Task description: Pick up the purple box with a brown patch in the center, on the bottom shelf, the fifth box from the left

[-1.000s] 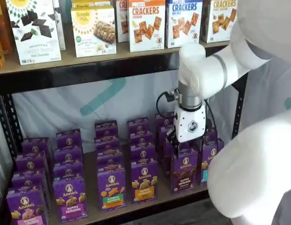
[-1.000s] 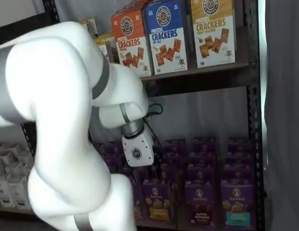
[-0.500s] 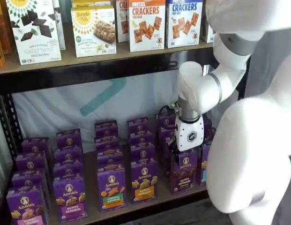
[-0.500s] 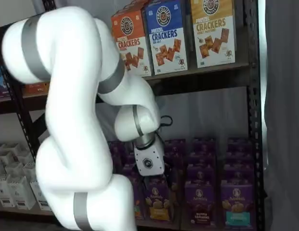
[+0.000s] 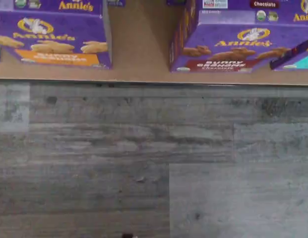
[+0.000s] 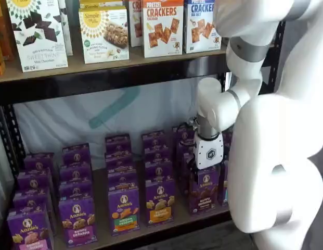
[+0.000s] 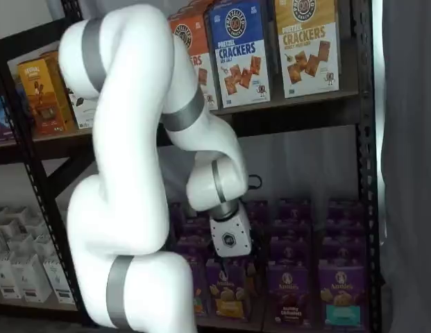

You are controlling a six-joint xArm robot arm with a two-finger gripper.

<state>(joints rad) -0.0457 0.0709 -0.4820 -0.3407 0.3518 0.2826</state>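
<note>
The purple box with the dark brown band stands upright in the front row of the bottom shelf; it also shows in a shelf view. In the wrist view, the purple box sits at the edge of the shelf board. My gripper hangs in front of the shelf, short of the box, white body above and black fingers spread open, nothing held. From the other side the gripper looks to be left of the box, fingers mostly hidden.
An orange-band carton stands left of the target and a teal-band one right. More purple cartons fill the rows behind. Tall cracker boxes line the board above. Grey plank floor lies before the shelf. A black post stands right.
The gripper has come down toward the brown-band box and shifted slightly along the shelf, while the upper arm swung round above it. The boxes have not moved.
</note>
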